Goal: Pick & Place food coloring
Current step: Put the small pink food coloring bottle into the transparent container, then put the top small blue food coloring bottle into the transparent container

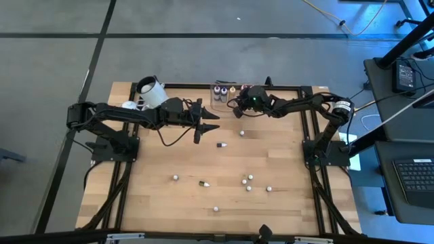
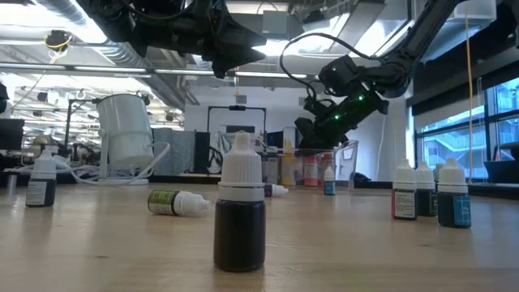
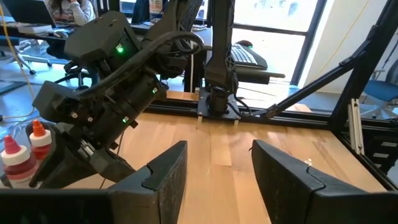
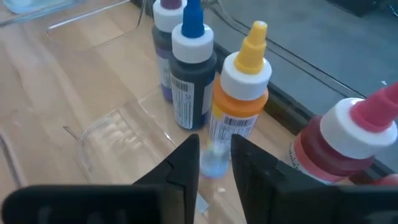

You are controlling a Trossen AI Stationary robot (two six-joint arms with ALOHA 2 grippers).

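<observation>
Several tiny food coloring bottles [image 1: 248,184] are scattered standing over the near half of the wooden table [image 1: 156,196], and a dark one [image 1: 221,145] lies on its side out in the middle, so a fair bit is not in the tub. The right gripper [image 4: 214,163] is over at the far edge of the table, nose down inside the clear plastic tub [image 2: 345,156], and its wrist view shows it right in among the bottles there: a purple-capped one [image 4: 166,37], a dark one with a blue tip [image 4: 193,68], an orange-yellow one [image 4: 242,93] and a red one [image 4: 339,146], all upright and packed close together. Its fingers are only a narrow gap apart and there's a small pale bluish bottle [image 4: 215,163] sitting in that gap, just in front of the orange-yellow one; looks pinched, though I can't tell how firmly. The left gripper [image 1: 202,120] hangs in the air above the table, just left of the tub and pointing toward the right arm, with its fingers partly open and nothing between them. The lying dark bottle is on the wood a little below and to the right of it, not touching. A big white cup [image 1: 152,91] stands upright near the back-left corner beside the left arm. From table height, a dark bottle with a white cap [image 2: 240,212] stands closest to the camera, a green one [image 2: 177,202] lies on its side behind it, and a cluster of red, dark and blue bottles [image 2: 425,195] stands off to the right.
</observation>
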